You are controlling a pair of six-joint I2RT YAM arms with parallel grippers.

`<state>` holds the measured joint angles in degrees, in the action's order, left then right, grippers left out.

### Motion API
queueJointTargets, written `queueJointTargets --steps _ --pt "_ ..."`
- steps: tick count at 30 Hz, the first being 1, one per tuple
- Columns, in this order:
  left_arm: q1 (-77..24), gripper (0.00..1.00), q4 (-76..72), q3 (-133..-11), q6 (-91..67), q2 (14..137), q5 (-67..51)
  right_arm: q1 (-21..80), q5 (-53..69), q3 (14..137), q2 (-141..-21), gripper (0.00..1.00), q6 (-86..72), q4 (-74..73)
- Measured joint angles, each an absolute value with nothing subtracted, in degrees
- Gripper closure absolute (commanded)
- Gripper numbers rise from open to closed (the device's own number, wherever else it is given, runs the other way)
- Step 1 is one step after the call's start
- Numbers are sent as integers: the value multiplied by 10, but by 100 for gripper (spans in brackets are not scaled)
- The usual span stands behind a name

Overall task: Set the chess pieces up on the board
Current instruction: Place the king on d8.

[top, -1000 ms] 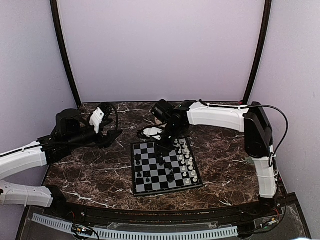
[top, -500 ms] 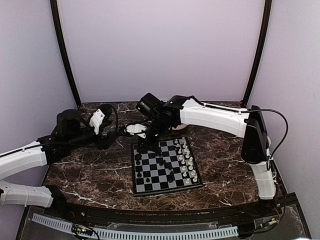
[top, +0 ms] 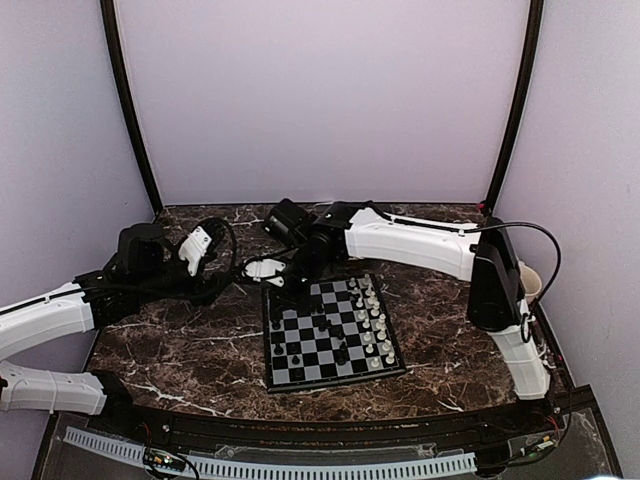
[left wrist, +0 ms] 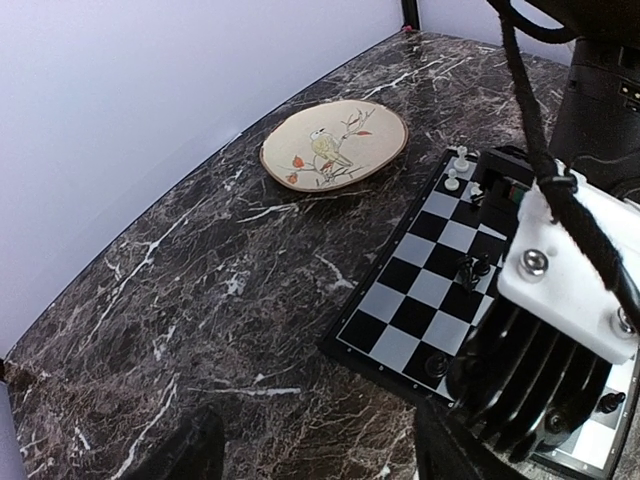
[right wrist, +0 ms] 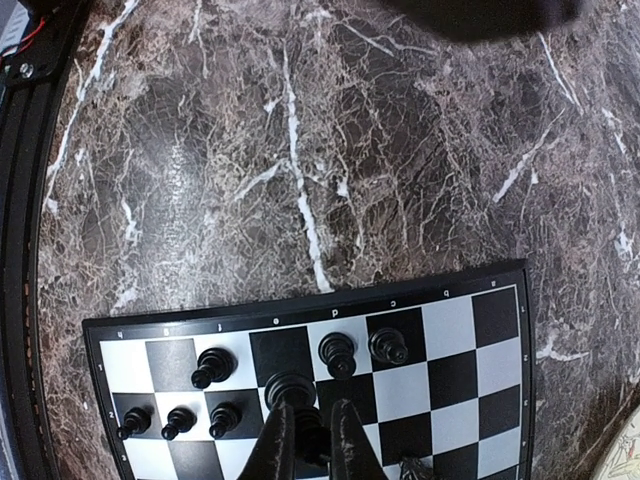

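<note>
The board point(top: 330, 335) lies at the table's middle, with white pieces point(top: 373, 320) along its right side and black pieces point(top: 279, 336) on its left. My right gripper point(top: 290, 287) reaches over the board's far-left corner. In the right wrist view its fingers point(right wrist: 278, 440) are shut on a black chess piece point(right wrist: 293, 388), low over a square beside other black pieces point(right wrist: 338, 352). I cannot tell whether it touches the board point(right wrist: 455, 380). My left gripper point(left wrist: 320, 465) is open and empty over bare marble, left of the board point(left wrist: 440, 290).
A round beige floral plate point(left wrist: 335, 145) lies behind the board's far-right part. A cup point(top: 531, 281) stands at the right edge behind the right arm. The right arm's wrist point(left wrist: 560, 300) hangs close to my left gripper. Pale walls and dark poles ring the table.
My right gripper has swung left across the back of the board to its far-left corner, piece in its fingers. The left arm has barely moved.
</note>
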<state>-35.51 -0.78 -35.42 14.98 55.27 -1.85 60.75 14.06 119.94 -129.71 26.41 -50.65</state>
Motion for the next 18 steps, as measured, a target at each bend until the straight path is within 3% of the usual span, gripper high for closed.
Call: queueJointTargets --steps 18 --pt "-301 32 -59 -373 109 560 140 631 133 1190 -1321 92 265 -513"
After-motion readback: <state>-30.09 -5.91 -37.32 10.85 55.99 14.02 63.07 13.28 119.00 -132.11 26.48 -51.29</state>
